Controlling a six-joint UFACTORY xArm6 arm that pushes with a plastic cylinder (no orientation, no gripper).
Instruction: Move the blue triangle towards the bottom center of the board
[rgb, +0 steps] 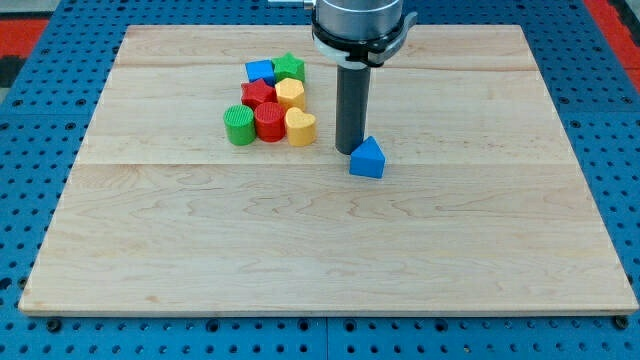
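The blue triangle (368, 158) lies on the wooden board (330, 250), a little right of the board's centre and in its upper half. My tip (349, 150) stands on the board just to the triangle's upper left, touching or nearly touching it. The dark rod rises from there to the arm's mount at the view's top.
A tight cluster of blocks lies to the left of the rod: a blue block (260, 71), a green star (289, 67), a red block (258, 94), a yellow block (291, 94), a green cylinder (239, 126), a red cylinder (270, 121) and a yellow heart (300, 126).
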